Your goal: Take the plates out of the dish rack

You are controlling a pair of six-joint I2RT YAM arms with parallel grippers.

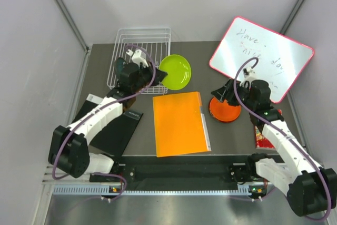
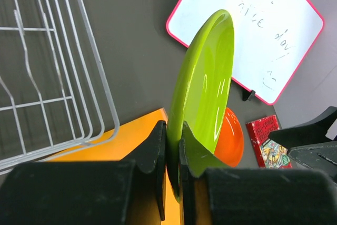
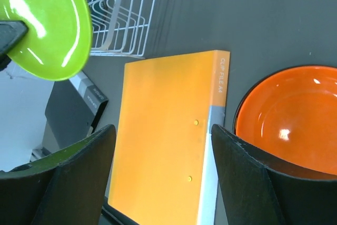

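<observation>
The left gripper (image 2: 174,146), shut tight on the rim of the green plate (image 2: 208,88), holds it at 4 o'clock from the rack (image 2: 87,138), probably for setting down, while the right gripper (image 3: 162,135) hangs wide open and empty over the orange plate (image 3: 287,114).

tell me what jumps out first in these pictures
A glossy lime green round plate stands out, pinched by its rim in the shut left gripper beside the white wire dish rack. Next comes the plain orange round plate on the dark table by the open right gripper, near the pink-framed whiteboard.
</observation>
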